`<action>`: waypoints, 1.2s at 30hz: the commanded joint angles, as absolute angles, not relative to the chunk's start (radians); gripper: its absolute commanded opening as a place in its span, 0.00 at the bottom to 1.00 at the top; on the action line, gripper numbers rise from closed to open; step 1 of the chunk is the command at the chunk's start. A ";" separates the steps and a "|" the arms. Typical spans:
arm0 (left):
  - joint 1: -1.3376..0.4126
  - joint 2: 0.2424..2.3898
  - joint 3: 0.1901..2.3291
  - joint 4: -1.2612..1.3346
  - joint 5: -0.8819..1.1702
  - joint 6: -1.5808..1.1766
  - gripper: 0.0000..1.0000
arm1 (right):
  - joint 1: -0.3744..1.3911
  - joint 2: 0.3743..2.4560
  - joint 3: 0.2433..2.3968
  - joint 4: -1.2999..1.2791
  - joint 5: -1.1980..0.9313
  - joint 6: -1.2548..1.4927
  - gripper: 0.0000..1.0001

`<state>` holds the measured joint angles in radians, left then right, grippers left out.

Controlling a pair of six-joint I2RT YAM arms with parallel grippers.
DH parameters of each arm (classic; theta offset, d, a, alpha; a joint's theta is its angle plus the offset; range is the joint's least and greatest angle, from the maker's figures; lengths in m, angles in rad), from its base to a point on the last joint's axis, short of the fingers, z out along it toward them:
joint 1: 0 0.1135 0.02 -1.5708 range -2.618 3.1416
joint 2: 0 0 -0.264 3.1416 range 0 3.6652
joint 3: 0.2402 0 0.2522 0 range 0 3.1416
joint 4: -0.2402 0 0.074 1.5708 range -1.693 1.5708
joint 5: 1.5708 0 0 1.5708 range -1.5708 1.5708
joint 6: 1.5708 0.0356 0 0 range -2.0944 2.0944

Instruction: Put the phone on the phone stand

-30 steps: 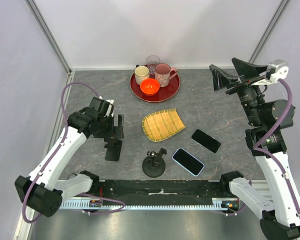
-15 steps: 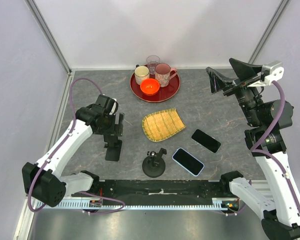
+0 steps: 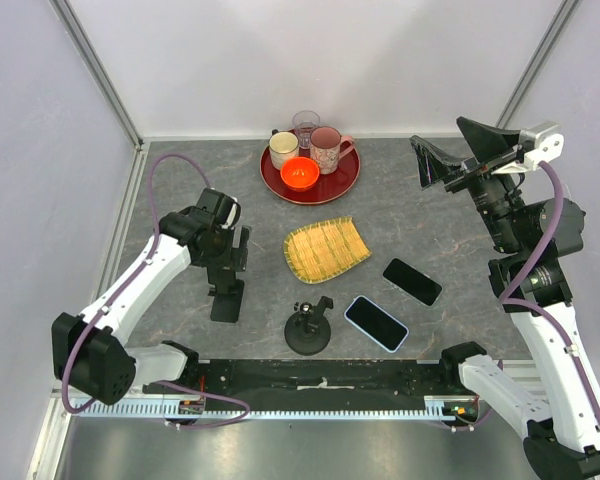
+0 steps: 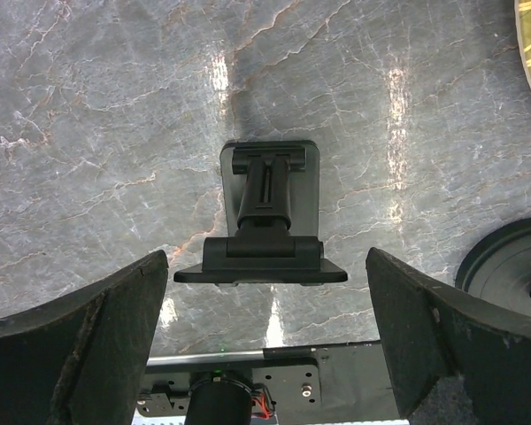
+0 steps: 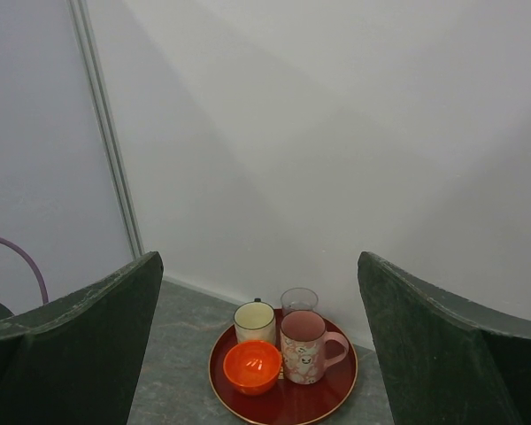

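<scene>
Pale phone (image 3: 375, 323) lies flat on the table (image 3: 180, 180) near the front edge, just right of a round-based mount (image 3: 308, 331). Black phone (image 3: 412, 281) lies flat just behind it, to the right. We see nothing touching either.

Stand (image 4: 261, 221) sits on the left of the table, well apart from both phones. Left gripper (image 3: 230, 255) hangs above it, fingers (image 4: 88, 328) spread wide to either side, holding nothing.

Bamboo dish (image 3: 325, 248) lies mid-table. Red tray (image 3: 347, 180) at the back holds a cream cup (image 3: 283, 148), glass (image 3: 305, 125), pink mug (image 3: 326, 148) and orange bowl (image 3: 300, 172).

Right gripper (image 3: 460, 150) is raised high at the right, facing the tray, fingers wide apart and empty.
</scene>
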<state>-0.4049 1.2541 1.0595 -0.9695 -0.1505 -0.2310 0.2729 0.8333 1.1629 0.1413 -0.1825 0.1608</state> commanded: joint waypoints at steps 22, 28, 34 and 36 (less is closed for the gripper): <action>-0.402 1.235 1.034 -0.908 -0.132 -0.183 0.90 | 0.287 0.828 1.172 0.153 -0.192 0.129 0.98; -0.402 1.230 1.031 -0.905 -0.132 -0.183 0.61 | 0.295 0.828 1.172 0.153 -0.189 0.124 0.98; -0.402 1.213 1.043 -0.899 -0.187 -0.212 0.02 | 0.296 0.830 1.169 0.153 -0.183 0.118 0.98; -0.402 1.206 1.052 -0.873 -0.205 -0.227 0.02 | 0.298 0.830 1.169 0.153 -0.181 0.117 0.98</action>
<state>-0.4053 1.2327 1.0237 -0.9295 -0.1505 -0.2092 0.2909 0.8356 1.1629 0.1410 -0.1837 0.1326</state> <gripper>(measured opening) 0.725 0.982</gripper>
